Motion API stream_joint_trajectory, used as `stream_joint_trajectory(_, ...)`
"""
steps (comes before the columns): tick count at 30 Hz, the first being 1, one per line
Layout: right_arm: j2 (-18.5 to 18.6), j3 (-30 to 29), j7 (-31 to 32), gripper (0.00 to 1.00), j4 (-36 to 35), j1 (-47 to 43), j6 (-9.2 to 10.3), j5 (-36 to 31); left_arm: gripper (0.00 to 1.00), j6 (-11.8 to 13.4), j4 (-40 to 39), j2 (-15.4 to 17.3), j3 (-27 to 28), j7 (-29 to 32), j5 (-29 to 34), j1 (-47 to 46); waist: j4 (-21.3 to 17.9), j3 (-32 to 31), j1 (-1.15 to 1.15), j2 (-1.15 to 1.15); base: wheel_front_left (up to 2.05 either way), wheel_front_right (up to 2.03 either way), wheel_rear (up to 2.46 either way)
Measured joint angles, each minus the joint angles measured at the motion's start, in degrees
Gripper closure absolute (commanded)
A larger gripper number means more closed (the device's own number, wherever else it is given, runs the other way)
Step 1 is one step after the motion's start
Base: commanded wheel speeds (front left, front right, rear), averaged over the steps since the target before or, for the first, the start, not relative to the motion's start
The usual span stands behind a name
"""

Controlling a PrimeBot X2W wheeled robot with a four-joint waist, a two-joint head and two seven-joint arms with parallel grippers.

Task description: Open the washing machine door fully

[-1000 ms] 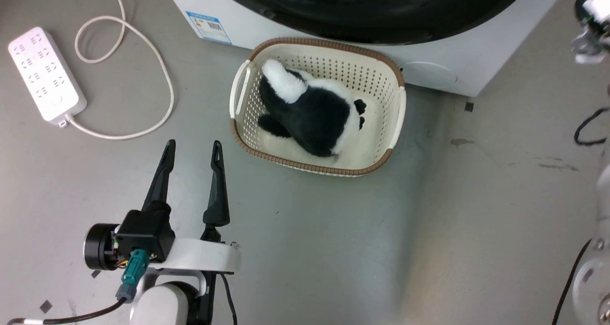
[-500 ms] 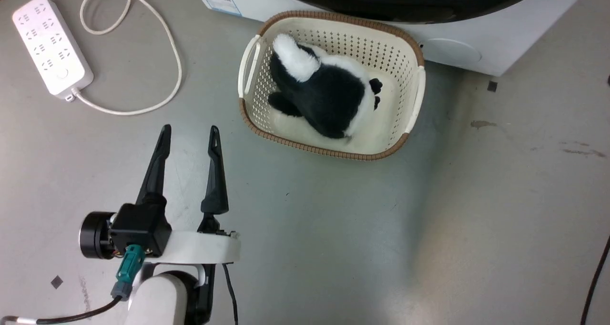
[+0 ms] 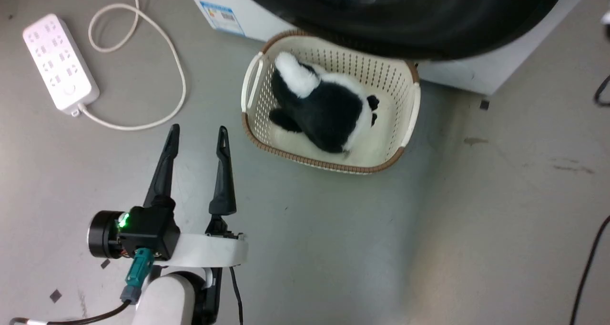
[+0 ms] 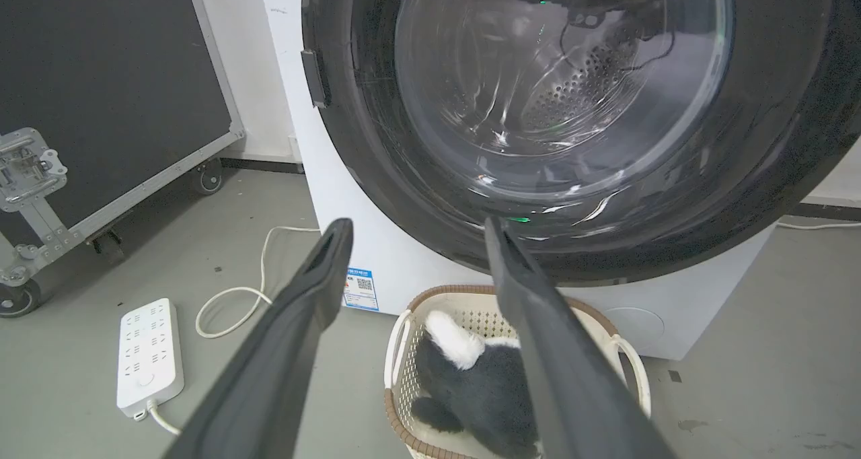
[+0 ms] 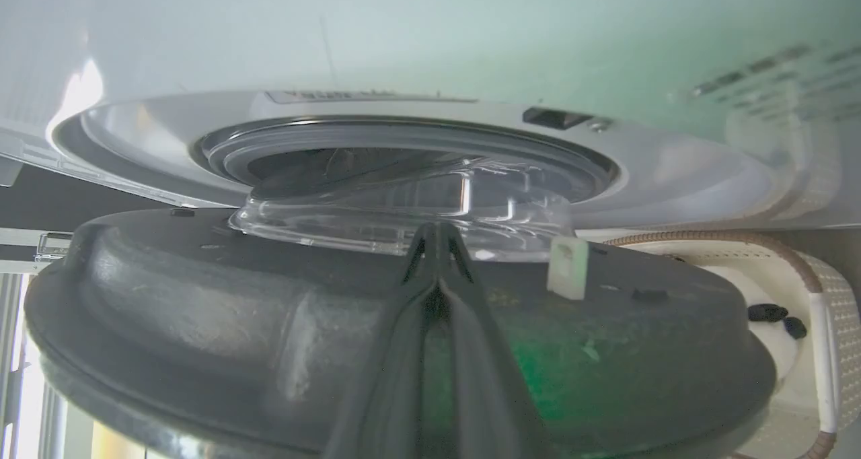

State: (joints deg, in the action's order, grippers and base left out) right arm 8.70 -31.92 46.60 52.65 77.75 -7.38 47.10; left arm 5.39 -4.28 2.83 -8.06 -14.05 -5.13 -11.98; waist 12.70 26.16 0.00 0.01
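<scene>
The door [image 5: 202,297] stands partly open, its low edge over the basket [image 3: 245,86] rim. The right gripper [image 5: 437,237], pinched closed, is at its inner side. The left gripper [image 3: 198,129] is spread wide over bare floor [image 3: 476,220].

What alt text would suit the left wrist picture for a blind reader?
A washing machine door, glossy black with a glass centre, looms above a basket holding a black-and-white plush toy. The open left end effector points toward the door.

Washing machine door [image 4: 565,109]: glossy black ring, clear smooth glass bowl. Basket [image 3: 405,120]: perforated cream plastic, brown woven-look rim. Plush toy [image 3: 324,115]: black-and-white furry cloth. Floor [image 3: 429,244]: smooth matt grey. Left gripper [image 3: 198,129]: matt black.
</scene>
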Motion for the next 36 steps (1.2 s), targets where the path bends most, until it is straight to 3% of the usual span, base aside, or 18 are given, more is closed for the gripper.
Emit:
stream_joint_trajectory(9, -4.1, -0.5, 6.1, 1.00, -3.8, -9.1, -0.01, 3.3, 0.00, -0.1, 1.2, 0.0, -0.6, -0.6, 0.0, 1.5, -0.7, -5.1, 0.00, 0.00, 0.00, 0.00, 0.00)
stream_joint_trajectory(16, -5.3, 3.7, 9.9, 1.00, -7.5, -18.8, -0.01, 7.4, 0.00, -0.5, 2.7, 0.0, -0.7, -0.6, 0.1, 3.3, -1.1, -9.4, -0.01, 0.00, 0.00, 0.00, 0.00)
stream_joint_trajectory(23, -5.3, 15.6, 9.6, 1.00, -8.1, -25.9, -0.01, 19.4, 0.00, -0.7, 3.8, 0.0, -1.3, -0.6, 0.1, 4.3, -1.2, -12.8, -0.01, 0.00, 0.00, 0.00, 0.00)
stream_joint_trajectory(36, -5.5, 41.7, 2.6, 1.00, -14.4, -37.8, -0.01, 39.1, 0.00, -2.0, 8.0, 0.0, -2.1, -0.6, 0.0, 7.3, -1.6, -16.8, -0.01, 0.00, 0.00, 0.00, 0.00)
